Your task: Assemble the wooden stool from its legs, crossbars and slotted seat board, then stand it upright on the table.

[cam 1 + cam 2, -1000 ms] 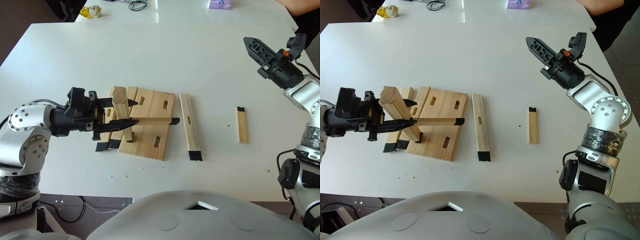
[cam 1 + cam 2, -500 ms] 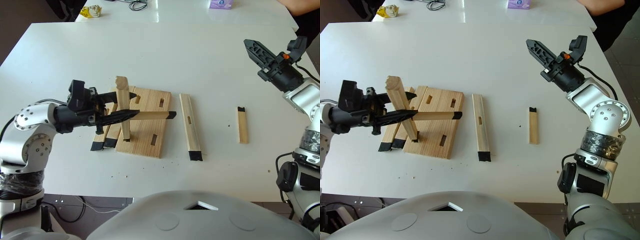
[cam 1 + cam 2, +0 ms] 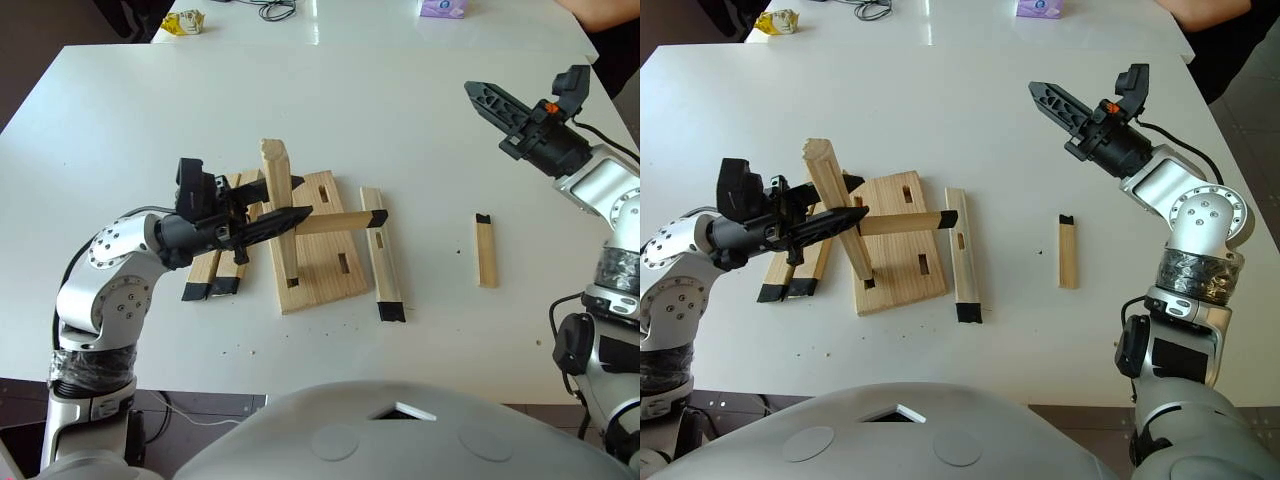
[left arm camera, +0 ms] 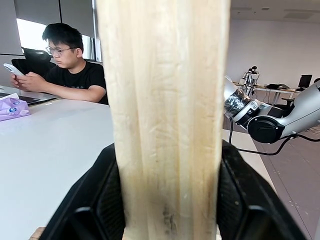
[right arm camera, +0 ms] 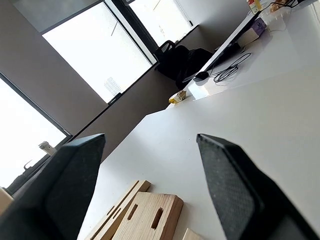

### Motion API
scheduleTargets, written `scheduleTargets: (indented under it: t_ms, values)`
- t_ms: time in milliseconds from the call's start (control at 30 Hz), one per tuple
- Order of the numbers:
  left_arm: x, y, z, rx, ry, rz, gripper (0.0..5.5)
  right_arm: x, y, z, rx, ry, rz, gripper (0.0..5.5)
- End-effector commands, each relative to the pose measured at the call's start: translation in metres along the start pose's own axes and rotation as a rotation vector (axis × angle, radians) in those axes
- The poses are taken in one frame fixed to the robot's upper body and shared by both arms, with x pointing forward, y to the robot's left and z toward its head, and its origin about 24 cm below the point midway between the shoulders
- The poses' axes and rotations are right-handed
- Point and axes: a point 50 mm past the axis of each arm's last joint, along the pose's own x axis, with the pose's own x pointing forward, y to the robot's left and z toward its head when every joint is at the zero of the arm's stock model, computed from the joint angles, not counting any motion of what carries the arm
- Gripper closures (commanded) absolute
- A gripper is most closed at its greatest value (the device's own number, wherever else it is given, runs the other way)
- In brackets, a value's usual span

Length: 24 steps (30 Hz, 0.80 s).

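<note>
White table (image 3: pixel 330 110), second white table (image 3: pixel 350 30) butted against its far edge, there a crumpled yellow packet (image 3: pixel 182 22) far-left, black cables (image 3: pixel 270 9) mid, purple pack (image 3: pixel 440 8) far-right.

Silver arm (image 3: pixel 603 186), black right claw (image 3: pixel 478 92), orange button (image 3: pixel 549 104)

Wooden piece (image 4: pixel 165 100) stands close before the lens, grain running along its length, covering the middle of the field. My left gripper (image 4: pixel 170 210) is closed on it, with the black fingers (image 4: pixel 100 200) bearing one on each long side. Behind it lies the white table (image 4: pixel 45 150), a purple packet (image 4: pixel 11 108) near its far edge. The silver elbow of my right arm (image 4: pixel 272 120) shows beyond the wood.
</note>
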Motion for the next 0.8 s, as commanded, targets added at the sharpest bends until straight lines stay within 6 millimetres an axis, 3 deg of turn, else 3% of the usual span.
scheduleTargets:
  t_ms: [33,233,467,667,800]
  values:
    - [0.007,0.0,-0.002,0.017,-0.028,0.011,3.45,0.004,0.002,0.004,-0.022,0.027,0.006,2.14]
    - [0.001,-0.008,0.004,0.082,0.023,0.019,3.45,0.001,0.0,0.0,-0.021,0.019,-0.005,2.14]
    - [-0.015,-0.016,-0.005,0.107,0.07,0.095,3.45,0.001,-0.001,0.002,-0.023,0.011,-0.005,2.14]
    - [-0.008,-0.017,0.0,0.119,-0.007,0.114,3.45,0.007,0.0,0.003,-0.028,0.027,0.011,2.14]
    - [-0.009,-0.018,-0.007,0.109,0.0,0.125,3.45,0.01,-0.001,0.007,-0.033,0.038,0.017,2.14]
